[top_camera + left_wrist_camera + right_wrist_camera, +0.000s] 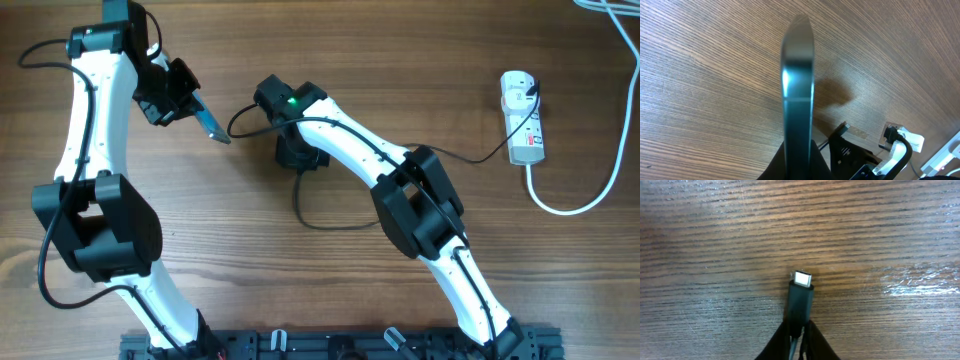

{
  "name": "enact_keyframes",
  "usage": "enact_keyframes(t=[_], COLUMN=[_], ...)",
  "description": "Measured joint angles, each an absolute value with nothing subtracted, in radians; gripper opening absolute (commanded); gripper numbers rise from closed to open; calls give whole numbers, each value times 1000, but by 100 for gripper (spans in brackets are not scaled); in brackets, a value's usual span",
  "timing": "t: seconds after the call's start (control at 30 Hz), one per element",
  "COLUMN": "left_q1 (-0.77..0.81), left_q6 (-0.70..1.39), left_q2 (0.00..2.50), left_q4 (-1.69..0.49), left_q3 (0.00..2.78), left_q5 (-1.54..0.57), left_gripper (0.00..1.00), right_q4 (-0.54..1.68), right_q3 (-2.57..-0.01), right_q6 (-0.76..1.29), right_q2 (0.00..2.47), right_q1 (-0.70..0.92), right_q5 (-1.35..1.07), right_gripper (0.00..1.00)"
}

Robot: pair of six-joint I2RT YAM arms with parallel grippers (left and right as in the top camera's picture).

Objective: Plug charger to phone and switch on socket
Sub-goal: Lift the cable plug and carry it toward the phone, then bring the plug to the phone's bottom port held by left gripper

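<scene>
1. Left claw (798, 163): narrow, clamped on the phone (798, 95). My fingers (774, 167) press both flat faces at its near end.
2. The phone stands edge-on to my left wrist camera, a thin blue-green rim running toward 12 o'clock. Its shadow falls on the table (700, 75) at 3 o'clock. I cannot tell whether the far end touches the wood.
3. Right claw (798, 343): narrow, pinched on the charger (800, 299) just behind its tip. The tip points to 12 o'clock in my wrist view. Its bare metal end is visible, with only wood grain around it.
4. Overhead: the phone juts from my left claw toward 4 o'clock as a turquoise sliver. My right claw sits at 3 o'clock of it, near but apart.
5. The charger's thin black cable loops on the table at 6 o'clock of my right claw. It passes beneath my right arm (400, 180) and runs on toward 3 o'clock.
6. Socket (526, 130): a white strip at the table's 3 o'clock side, well apart from both claws. A black plug (531, 93) sits in its 12 o'clock end. A thick white cable (600, 190) leaves the 6 o'clock end. The switch is too small to read.
</scene>
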State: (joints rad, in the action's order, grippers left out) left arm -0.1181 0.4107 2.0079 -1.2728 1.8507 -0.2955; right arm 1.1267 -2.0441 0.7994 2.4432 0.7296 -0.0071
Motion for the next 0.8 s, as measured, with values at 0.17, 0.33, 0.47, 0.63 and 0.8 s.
enact_keyframes(t=[0.17, 0.33, 0.47, 0.63, 0.8], left_q1=[-118, -118, -118, -118, -118], left_q6=[409, 292, 144, 92, 114], left_q2=[2008, 2008, 2008, 2008, 2008], left_q4=[-1273, -1254, -1151, -928, -860], left_q3=[1851, 1851, 1850, 1850, 1850], left_q5=[-296, -400, -696, -1064, -1310], left_gripper=[4, 4, 4, 4, 4], right_q4=[1121, 1121, 1171, 1272, 1274], right_q3=[-2043, -2030, -2017, -2019, -2019], right_q6=[804, 708, 540, 368, 324], right_q2=[2443, 2422, 2253, 1994, 1963], right_q1=[730, 723, 715, 733, 763], right_q5=[-6, -3, -50, -178, -232], right_gripper=[4, 4, 4, 4, 4])
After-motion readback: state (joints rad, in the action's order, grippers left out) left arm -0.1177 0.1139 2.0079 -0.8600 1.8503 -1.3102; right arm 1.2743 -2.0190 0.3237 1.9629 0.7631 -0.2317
